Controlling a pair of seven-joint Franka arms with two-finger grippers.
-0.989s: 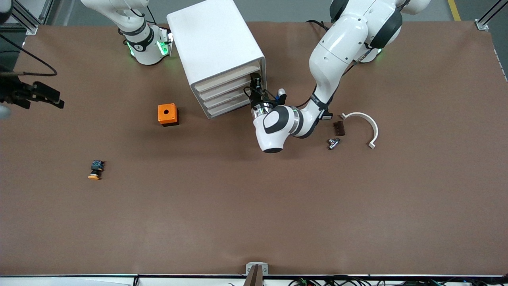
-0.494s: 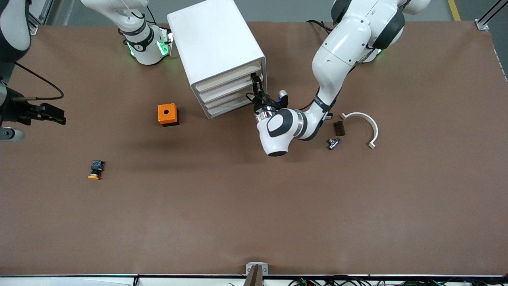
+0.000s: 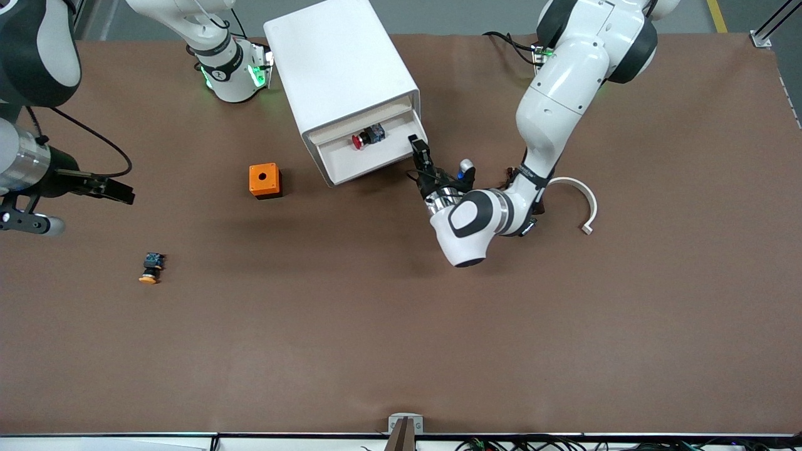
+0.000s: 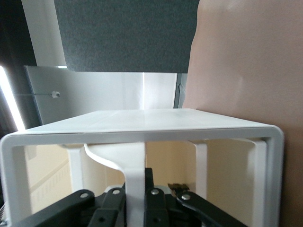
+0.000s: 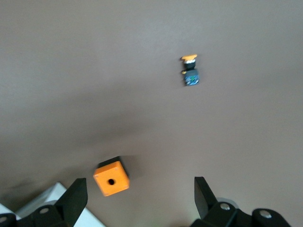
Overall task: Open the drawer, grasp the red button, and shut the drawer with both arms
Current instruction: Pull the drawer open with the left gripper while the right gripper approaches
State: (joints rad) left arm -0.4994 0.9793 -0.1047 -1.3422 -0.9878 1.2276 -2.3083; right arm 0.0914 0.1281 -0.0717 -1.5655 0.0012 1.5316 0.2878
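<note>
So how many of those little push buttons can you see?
2. The red-capped black push button lies in the pulled-out white drawer. The orange-capped black push button lies on the brown table, toward the right arm's end. The shut drawers could hide more.

Orange box with a hole (image 3: 265,180), yellow-capped button (image 3: 150,268), white curved bracket (image 3: 579,199), all apart on brown table (image 3: 376,326)

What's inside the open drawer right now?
The drawer holds one red-capped button lying on its side. The part of the tray under the cabinet is hidden.
</note>
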